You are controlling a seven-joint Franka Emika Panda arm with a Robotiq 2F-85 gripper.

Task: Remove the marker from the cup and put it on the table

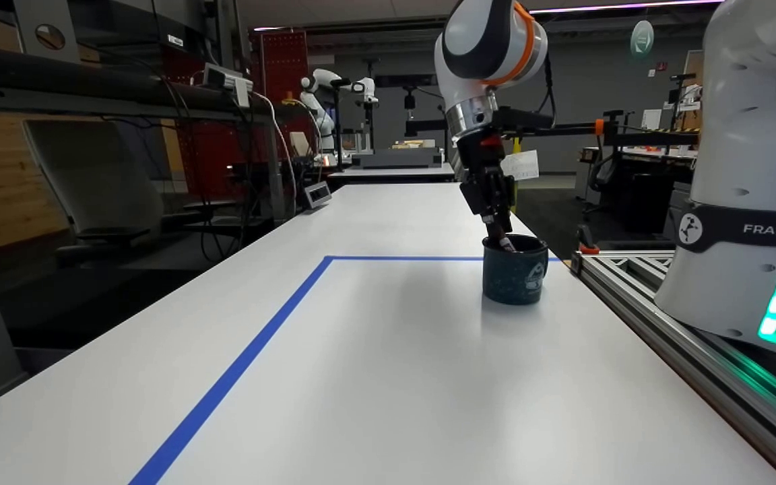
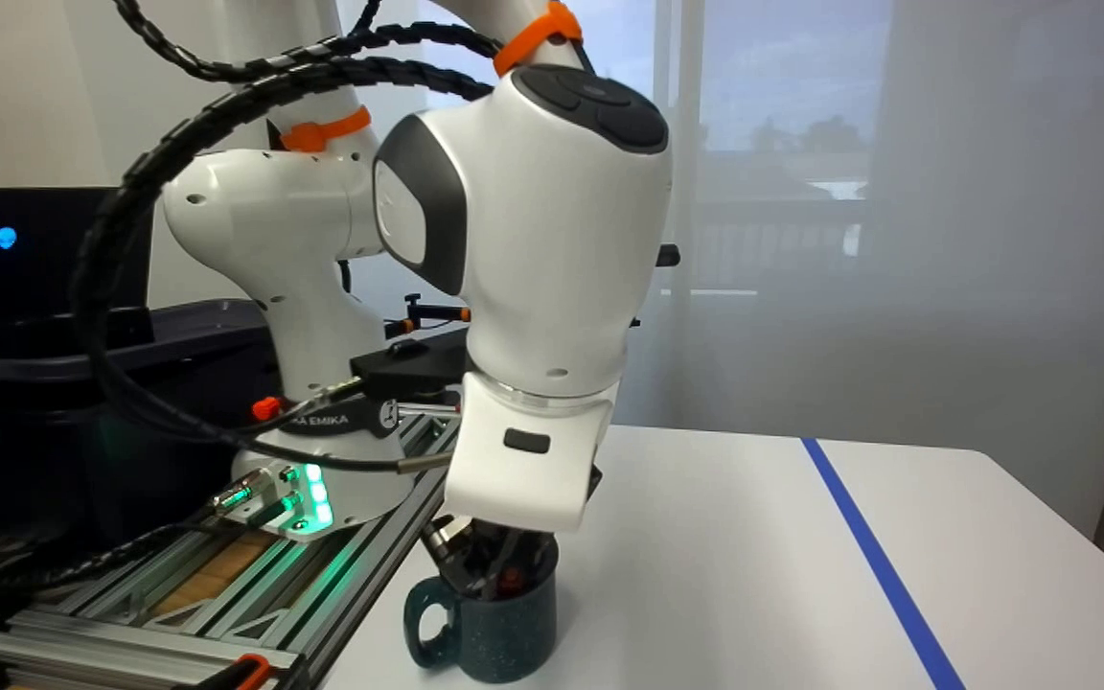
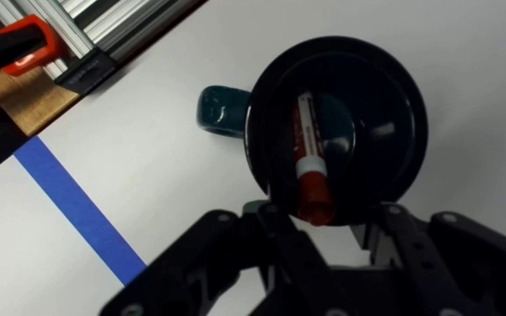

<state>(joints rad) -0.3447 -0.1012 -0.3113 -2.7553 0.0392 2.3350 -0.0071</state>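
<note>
Marker (image 3: 309, 145) aslant in cup (image 1: 512, 277), end effector (image 3: 327, 210) at rim, jaws apart.

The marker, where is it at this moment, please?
In the wrist view, the marker is inside the cup, left of its centre on the handle side, with its red cap towards the open gripper.

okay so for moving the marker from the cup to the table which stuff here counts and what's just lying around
For the job:
marker
cup, with the marker inside
white table
gripper, open

Just lying around:
orange-and-black tool
office chair
small grey box
</note>
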